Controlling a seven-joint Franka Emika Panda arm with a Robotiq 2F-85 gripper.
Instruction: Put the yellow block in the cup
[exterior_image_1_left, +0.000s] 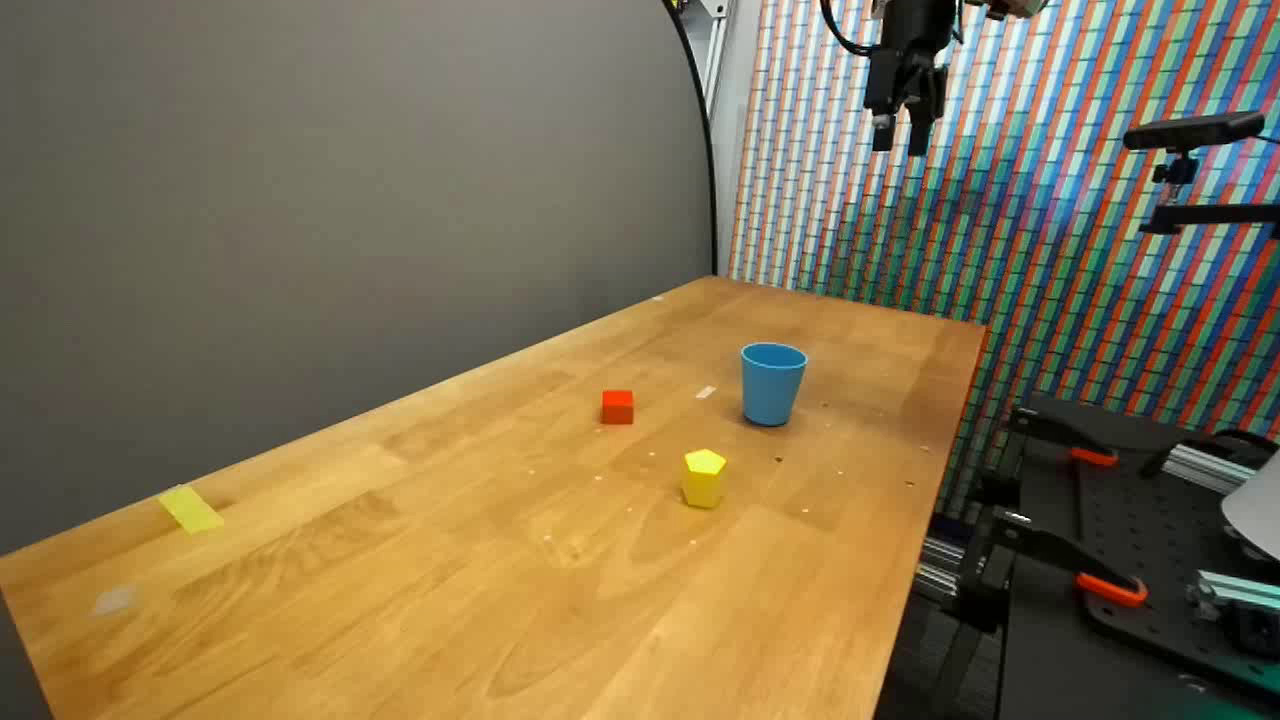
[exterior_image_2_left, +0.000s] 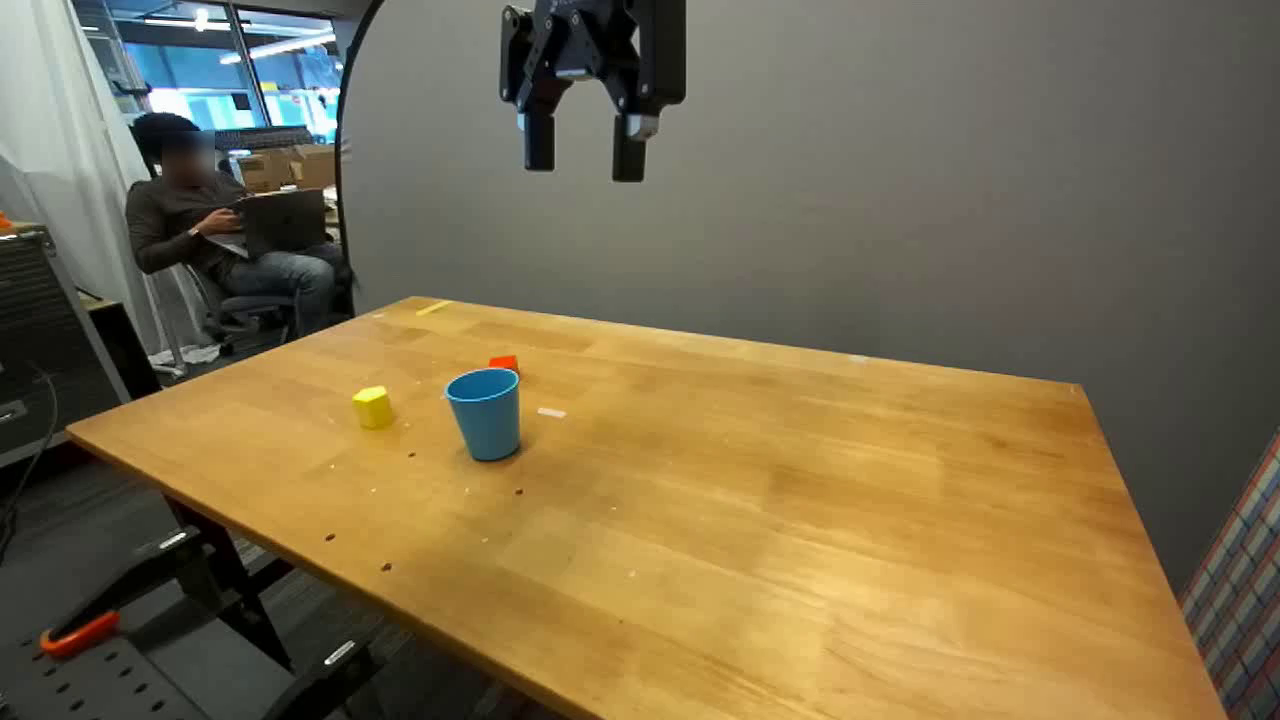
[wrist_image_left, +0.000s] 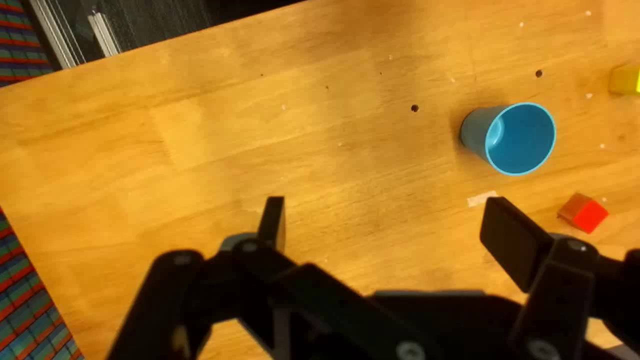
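Note:
The yellow block (exterior_image_1_left: 704, 480) stands on the wooden table, apart from the cup. It shows in both exterior views (exterior_image_2_left: 373, 408) and is partly cut off at the right edge of the wrist view (wrist_image_left: 625, 81). The blue cup (exterior_image_1_left: 771, 387) stands upright on the table, also in an exterior view (exterior_image_2_left: 487, 418). In the wrist view the cup (wrist_image_left: 522, 140) shows nothing inside. My gripper (exterior_image_2_left: 584, 168) is high above the table, open, with nothing between its fingers. It also shows in an exterior view (exterior_image_1_left: 900, 142) and in the wrist view (wrist_image_left: 385, 215).
A small red block (exterior_image_1_left: 617, 407) lies near the cup; in an exterior view (exterior_image_2_left: 505, 363) the cup partly hides it. A flat pale-yellow piece (exterior_image_1_left: 191, 508) lies by the table's edge. Clamps (exterior_image_1_left: 1065, 555) sit beside the table. A grey backdrop (exterior_image_2_left: 850, 200) stands behind it.

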